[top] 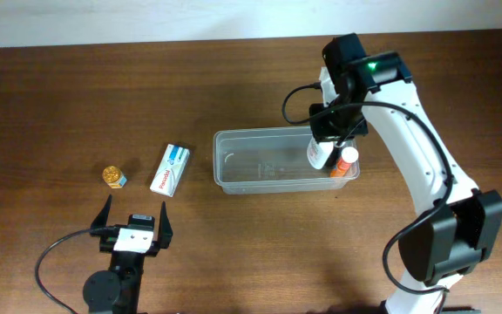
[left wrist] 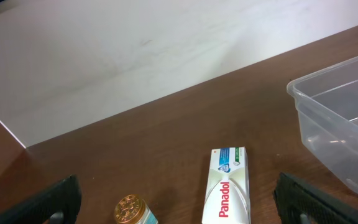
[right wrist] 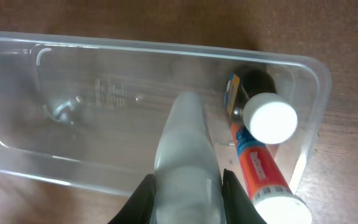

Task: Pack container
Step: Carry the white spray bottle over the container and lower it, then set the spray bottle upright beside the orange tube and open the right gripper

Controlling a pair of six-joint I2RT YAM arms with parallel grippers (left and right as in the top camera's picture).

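The clear plastic container (top: 260, 161) lies mid-table; its rim shows in the right wrist view (right wrist: 135, 46) and one corner in the left wrist view (left wrist: 328, 118). My right gripper (top: 325, 139) hangs over its right end, shut on a translucent white bottle (right wrist: 188, 149) that points down into the tub. Both black fingers (right wrist: 145, 196) press the bottle's sides. Inside at the right end lie an orange tube (right wrist: 260, 171) and a dark bottle with a white cap (right wrist: 270, 118). My left gripper (top: 134, 216) stands open and empty near the table's front left.
A white Panadol box (top: 170, 169) lies left of the container, ahead of the left gripper (left wrist: 179, 205) in its wrist view (left wrist: 229, 186). A small jar with a gold lid (top: 114, 177) stands further left. The left arm's cable loops at the front edge.
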